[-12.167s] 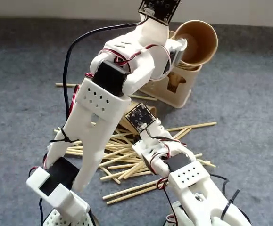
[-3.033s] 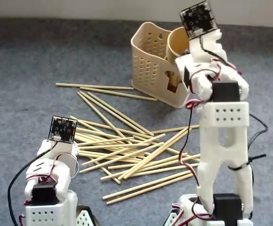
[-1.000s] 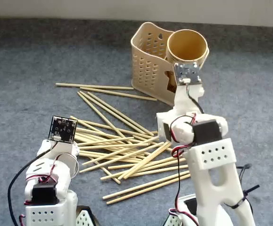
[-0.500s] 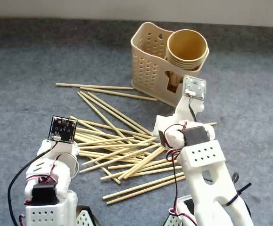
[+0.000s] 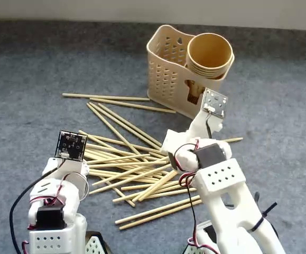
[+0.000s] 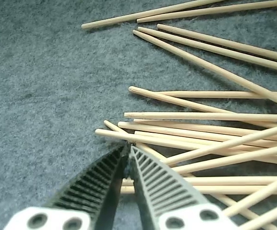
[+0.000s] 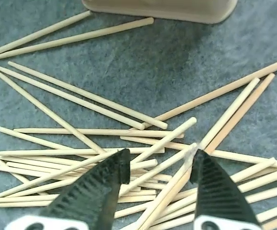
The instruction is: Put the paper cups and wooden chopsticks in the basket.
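Several paper cups (image 5: 210, 53) sit stacked inside the cream basket (image 5: 169, 69) at the back of the grey carpet. Wooden chopsticks (image 5: 131, 161) lie scattered in a loose pile in front of it. My right gripper (image 7: 159, 158) is open and hangs low over the right part of the pile, with a few crossed chopsticks (image 7: 169, 139) below the gap between its fingers. My left gripper (image 6: 129, 147) is shut and holds nothing. Its tips hover at the left ends of the chopsticks (image 6: 191, 124). The left arm (image 5: 63, 177) stands folded at the front left.
The basket's base (image 7: 162, 7) lies just beyond the right gripper, in the right wrist view. Two chopsticks (image 5: 116, 100) lie apart, to the left of the basket. Bare carpet (image 5: 31, 121) stretches to the left of the pile.
The right arm has come down from above the basket and forward over the chopstick pile. The left arm, which held a cup at the basket earlier, has stayed folded for the last seconds.
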Available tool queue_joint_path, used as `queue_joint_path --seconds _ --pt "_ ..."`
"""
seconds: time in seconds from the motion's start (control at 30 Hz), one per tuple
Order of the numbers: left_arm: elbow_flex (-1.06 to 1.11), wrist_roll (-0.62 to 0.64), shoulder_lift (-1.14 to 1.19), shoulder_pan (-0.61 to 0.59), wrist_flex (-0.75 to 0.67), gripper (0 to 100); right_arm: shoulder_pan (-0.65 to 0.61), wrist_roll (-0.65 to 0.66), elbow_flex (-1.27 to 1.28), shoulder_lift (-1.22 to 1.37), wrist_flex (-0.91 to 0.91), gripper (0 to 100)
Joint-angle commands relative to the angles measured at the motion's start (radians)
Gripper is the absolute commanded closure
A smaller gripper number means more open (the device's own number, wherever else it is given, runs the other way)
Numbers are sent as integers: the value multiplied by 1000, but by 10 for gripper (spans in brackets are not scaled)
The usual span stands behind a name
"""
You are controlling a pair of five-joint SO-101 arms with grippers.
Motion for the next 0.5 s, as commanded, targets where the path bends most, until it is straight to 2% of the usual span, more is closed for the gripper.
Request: queue_joint_path --seconds 0.0,0.47 --pt "-5 -9 -10 -10 -6 993 -13 -37 -28 81 -21 786" --pt "-5 -9 -10 -10 -3 993 -15 -103 -289 550 -19 786"
